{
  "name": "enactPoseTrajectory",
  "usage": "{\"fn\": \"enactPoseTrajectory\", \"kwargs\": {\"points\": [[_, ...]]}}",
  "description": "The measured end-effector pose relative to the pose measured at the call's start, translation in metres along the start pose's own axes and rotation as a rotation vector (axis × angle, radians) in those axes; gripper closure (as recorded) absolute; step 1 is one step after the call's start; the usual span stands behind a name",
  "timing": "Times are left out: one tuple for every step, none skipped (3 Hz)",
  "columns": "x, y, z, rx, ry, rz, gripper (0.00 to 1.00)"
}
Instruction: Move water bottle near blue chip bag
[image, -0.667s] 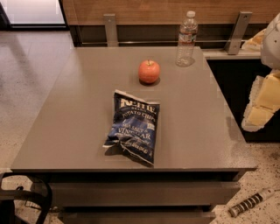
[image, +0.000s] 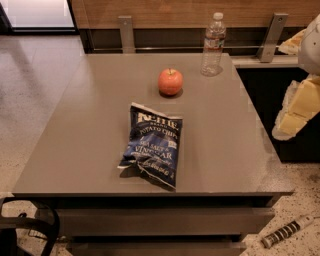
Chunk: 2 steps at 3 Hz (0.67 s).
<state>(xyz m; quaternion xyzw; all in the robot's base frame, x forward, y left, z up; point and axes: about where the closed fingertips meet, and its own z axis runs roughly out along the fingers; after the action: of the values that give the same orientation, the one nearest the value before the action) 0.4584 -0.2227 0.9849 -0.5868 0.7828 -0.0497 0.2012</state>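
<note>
Now find the water bottle (image: 213, 45) upright at the far right corner of the tabletop (image: 90, 150), untouched, well apart from the blue chip bag (image: 152, 147) lying flat nearer the front, and note the pincer (image: 299, 107) hanging off the right edge, probably poised to reach, its jaws fully open.

The gripper (image: 296, 107) is blurred and cut off by the right edge. The label (image: 214, 44) of the water bottle (image: 212, 59), left of and beyond the gripper, cannot be read. A black curved object (image: 30, 227), far to its lower left, is cropped.
</note>
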Motion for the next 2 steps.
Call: {"fn": "enactPoseTrajectory", "kwargs": {"points": [[0.015,-0.053,0.028,0.089,-0.128,0.111,0.00],[0.024,-0.108,0.066,0.182,-0.357,0.284,0.00]]}}
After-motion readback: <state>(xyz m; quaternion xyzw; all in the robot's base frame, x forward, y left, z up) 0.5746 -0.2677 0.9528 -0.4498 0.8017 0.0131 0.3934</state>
